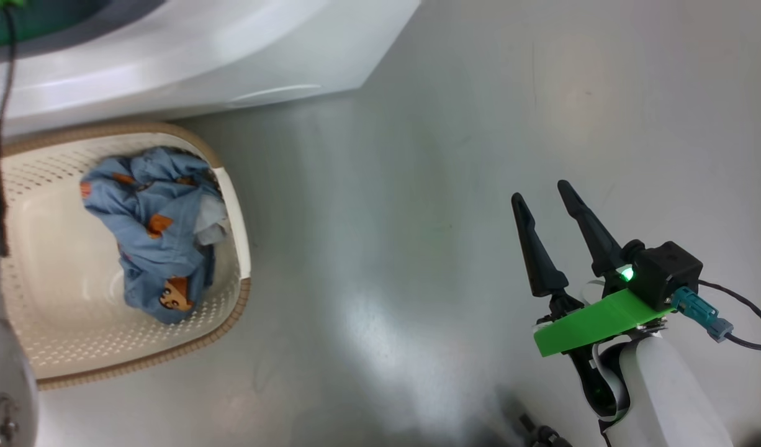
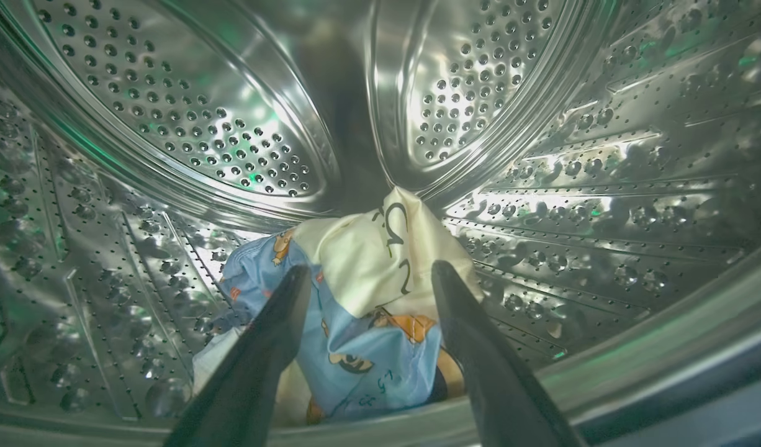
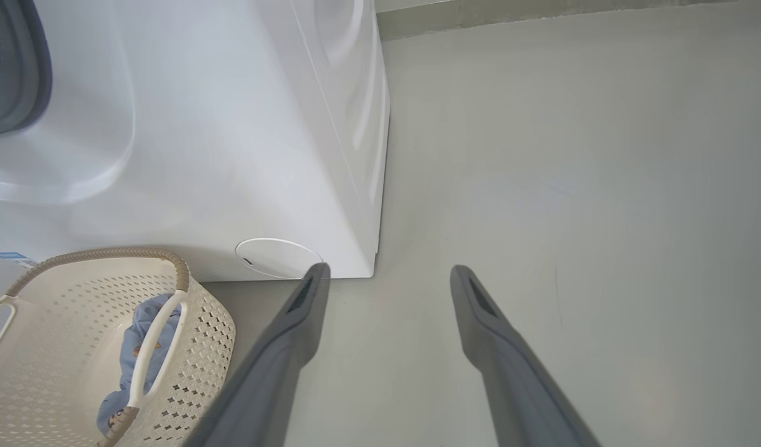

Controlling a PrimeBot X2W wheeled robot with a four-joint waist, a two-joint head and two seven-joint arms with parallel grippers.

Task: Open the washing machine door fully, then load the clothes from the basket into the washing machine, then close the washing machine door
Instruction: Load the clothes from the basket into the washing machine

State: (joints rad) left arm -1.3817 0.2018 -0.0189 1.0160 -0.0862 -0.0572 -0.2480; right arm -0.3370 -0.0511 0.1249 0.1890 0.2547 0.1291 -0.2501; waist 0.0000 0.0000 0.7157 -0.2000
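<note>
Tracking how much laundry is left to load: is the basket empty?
No, a blue printed garment lies bunched inside the basket.

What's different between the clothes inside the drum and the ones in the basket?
The drum pile includes a cream piece with dark marks; the basket pile is mostly blue with orange prints. The drum pile lies in the steel drum, the basket pile in the cream basket. Both are crumpled.

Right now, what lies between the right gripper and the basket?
Bare grey floor, as the head view shows; the open right gripper is apart from the basket.
</note>
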